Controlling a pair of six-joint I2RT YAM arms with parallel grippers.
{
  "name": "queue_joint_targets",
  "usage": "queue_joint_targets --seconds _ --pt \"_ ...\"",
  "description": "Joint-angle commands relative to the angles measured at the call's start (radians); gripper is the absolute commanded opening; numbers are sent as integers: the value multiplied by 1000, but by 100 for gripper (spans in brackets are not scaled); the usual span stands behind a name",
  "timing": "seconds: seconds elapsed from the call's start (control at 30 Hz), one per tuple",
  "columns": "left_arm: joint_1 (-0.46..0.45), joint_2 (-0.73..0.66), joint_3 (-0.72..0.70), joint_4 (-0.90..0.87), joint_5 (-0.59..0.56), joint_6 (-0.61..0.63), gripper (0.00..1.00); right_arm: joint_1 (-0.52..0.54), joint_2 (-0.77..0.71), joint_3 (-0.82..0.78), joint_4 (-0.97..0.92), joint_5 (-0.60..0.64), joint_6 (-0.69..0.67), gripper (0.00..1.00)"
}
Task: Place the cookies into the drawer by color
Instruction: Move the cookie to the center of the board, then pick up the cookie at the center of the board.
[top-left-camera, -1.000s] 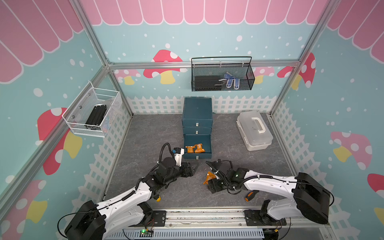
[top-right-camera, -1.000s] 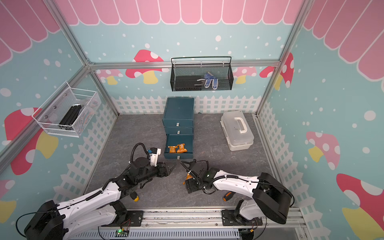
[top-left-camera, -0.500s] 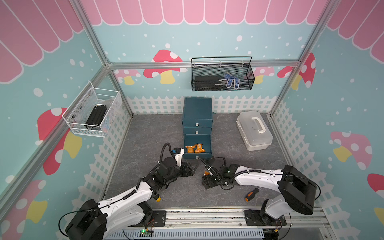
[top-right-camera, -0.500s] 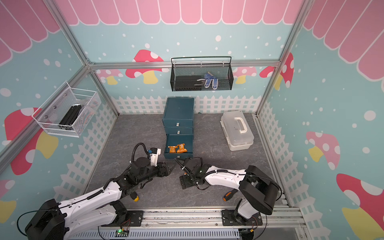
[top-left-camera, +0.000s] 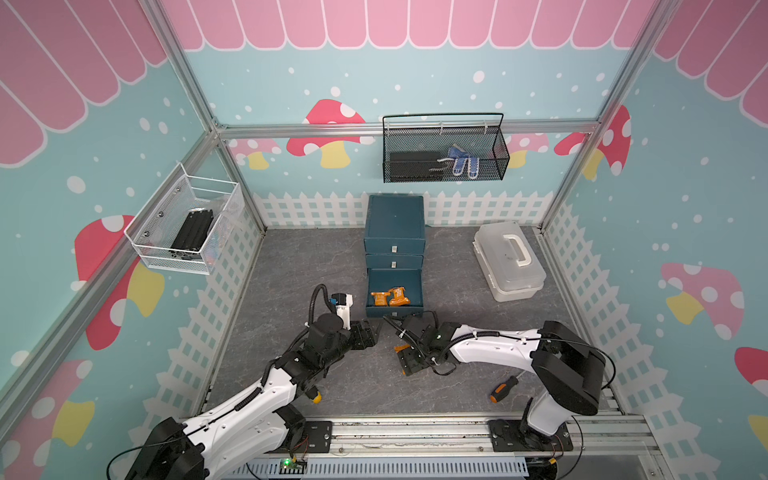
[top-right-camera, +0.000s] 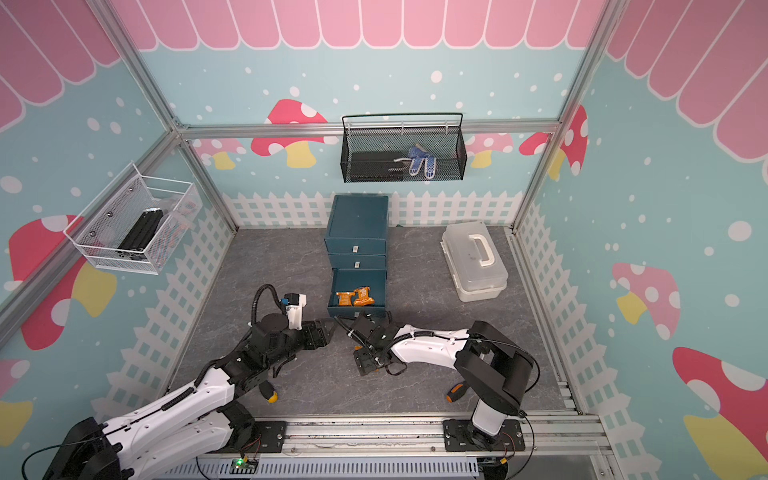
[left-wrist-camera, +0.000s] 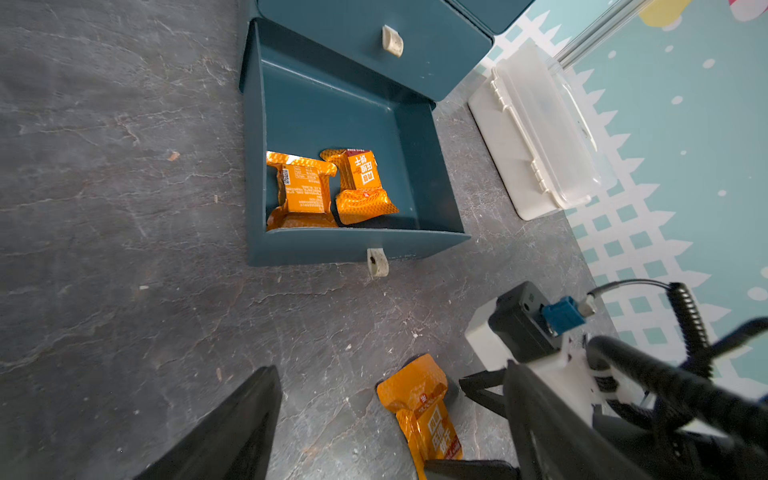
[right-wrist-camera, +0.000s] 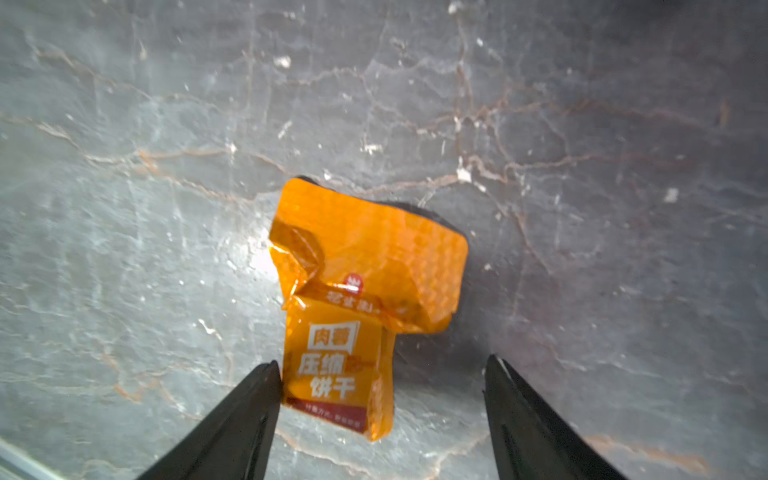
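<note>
The drawer (top-left-camera: 395, 220) is a dark teal cabinet; its bottom drawer (top-left-camera: 415, 282) is pulled out, and in both top views two orange cookies (top-left-camera: 390, 297) (top-right-camera: 355, 297) lie inside at the front. The left wrist view shows them side by side (left-wrist-camera: 301, 191) (left-wrist-camera: 361, 183). A third orange cookie (right-wrist-camera: 357, 299) (left-wrist-camera: 424, 411) lies on the grey floor in front of the drawer. My right gripper (right-wrist-camera: 382, 360) (top-left-camera: 409, 357) is open and low around it; one fingertip (right-wrist-camera: 266, 374) touches its side, the other stands apart. My left gripper (left-wrist-camera: 388, 370) (top-left-camera: 370, 332) hangs open and empty beside it.
A translucent white case (top-left-camera: 509, 259) sits right of the cabinet. An orange-handled screwdriver (top-left-camera: 503, 388) lies near the right arm's base, and a yellow-handled one (top-left-camera: 314, 397) pokes out under the left arm. Wire baskets (top-left-camera: 444, 149) (top-left-camera: 187, 224) hang on the walls.
My right arm has moved further left, keeping its gripper over the orange cookie on the floor, with the jaws a little narrower. The left arm has moved a little to the left.
</note>
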Motion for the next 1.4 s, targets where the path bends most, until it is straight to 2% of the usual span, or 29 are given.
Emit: queue_joint_targets --seconds 0.0,0.27,0.5,0.6,0.87,0.97,1.1,1.37 --pt "6 -1 -10 -7 -9 15 87 25 7 40 -53 62 22 79" --pt "31 -2 -20 -12 -2 18 87 49 54 77 -18 33 17 79" --pt "35 -53 -35 -19 0 22 87 51 61 70 -11 65 47 70" --pt "36 -68 -33 -40 -19 28 87 51 89 86 -24 68 41 70" --pt "38 -60 -38 -25 -14 25 87 55 115 99 -66 84 42 57" --pt "39 -46 -38 -12 -10 23 87 55 112 98 -57 105 38 55" --pt "39 -25 -39 -3 -9 23 87 55 130 119 -44 79 18 50" --pt "38 6 -43 50 53 7 87 50 119 127 -20 89 8 39"
